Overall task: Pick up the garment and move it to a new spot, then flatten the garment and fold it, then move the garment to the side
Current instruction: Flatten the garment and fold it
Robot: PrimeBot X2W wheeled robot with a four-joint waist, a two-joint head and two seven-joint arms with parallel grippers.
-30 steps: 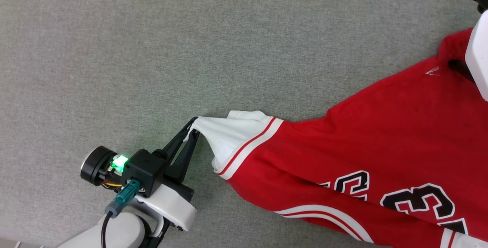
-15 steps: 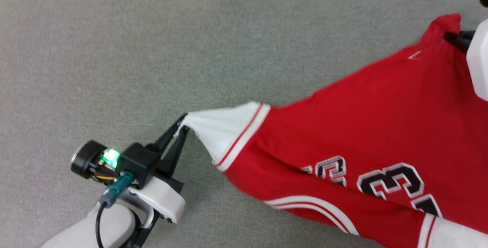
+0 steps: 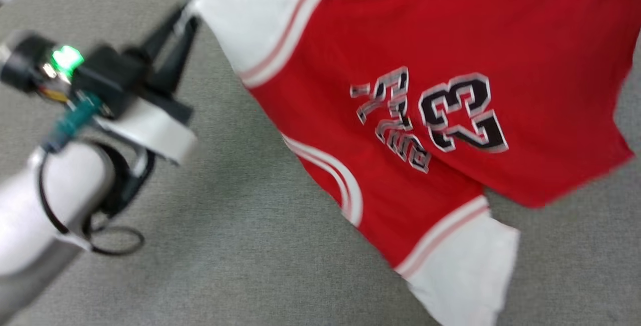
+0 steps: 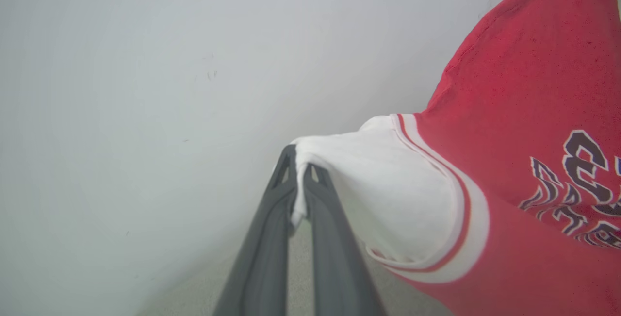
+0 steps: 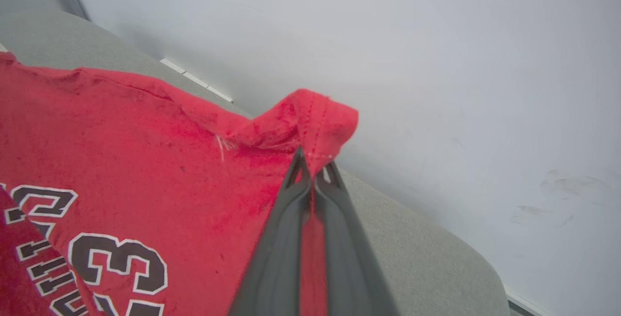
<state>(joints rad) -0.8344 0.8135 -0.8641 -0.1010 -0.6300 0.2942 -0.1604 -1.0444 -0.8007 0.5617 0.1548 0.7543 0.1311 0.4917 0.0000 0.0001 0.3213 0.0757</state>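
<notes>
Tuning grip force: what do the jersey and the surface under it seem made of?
The jersey looks like soft matte knit, perhaps cotton: it drapes and puckers where pinched. The grey surface looks like woven or felted fabric, matte, finely textured.

Below and beside the left tool (image 3: 189, 11) the grey surface (image 3: 225, 256) lies bare; a pale wall (image 4: 145, 88) stands beyond its tips; the hanging shirt (image 3: 440, 30) blocks its right.
</notes>
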